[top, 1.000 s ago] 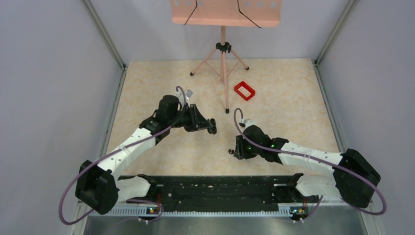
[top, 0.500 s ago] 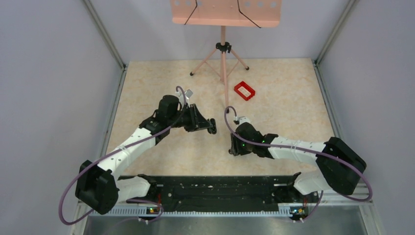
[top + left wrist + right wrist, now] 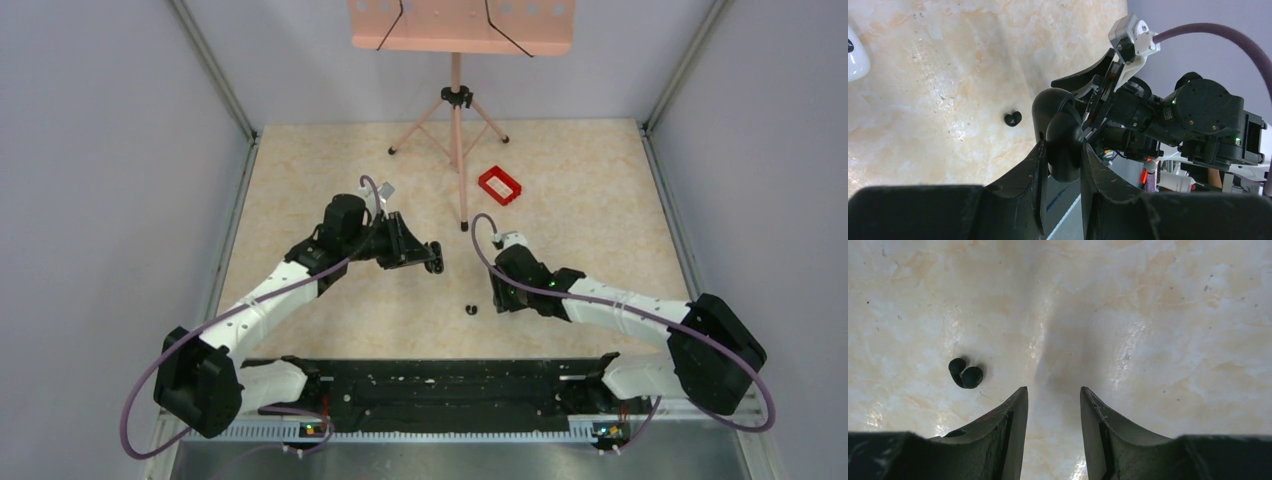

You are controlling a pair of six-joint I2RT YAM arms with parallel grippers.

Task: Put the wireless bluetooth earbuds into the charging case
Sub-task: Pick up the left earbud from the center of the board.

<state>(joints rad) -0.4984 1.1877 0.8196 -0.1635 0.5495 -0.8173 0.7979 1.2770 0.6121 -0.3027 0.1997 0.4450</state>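
Nearest my bases, my right tool (image 3: 497, 299) hangs low over the surface (image 3: 600, 210) with its jaws parted and nothing between them; in the right wrist view (image 3: 1051, 395) only bare marbled surface shows in the gap. The earbud (image 3: 472, 308) lies loose on the surface just to the left of that tool, clear of both fingers. From the right wrist it shows as a tiny black two-lobed bud (image 3: 966, 374) outside the left finger.

Further out and to the left, my left tool (image 3: 432, 257) is clamped on the charging case (image 3: 1055, 115), a glossy black rounded body pinched between the two fingers and held off the surface. I cannot tell whether its lid is up. The earbud (image 3: 1012, 118) lies on the surface nearer my bases than the case, to its right.

Further back lies a red rectangular frame (image 3: 500, 185). A pink tripod stand (image 3: 457, 110) is at the far edge.
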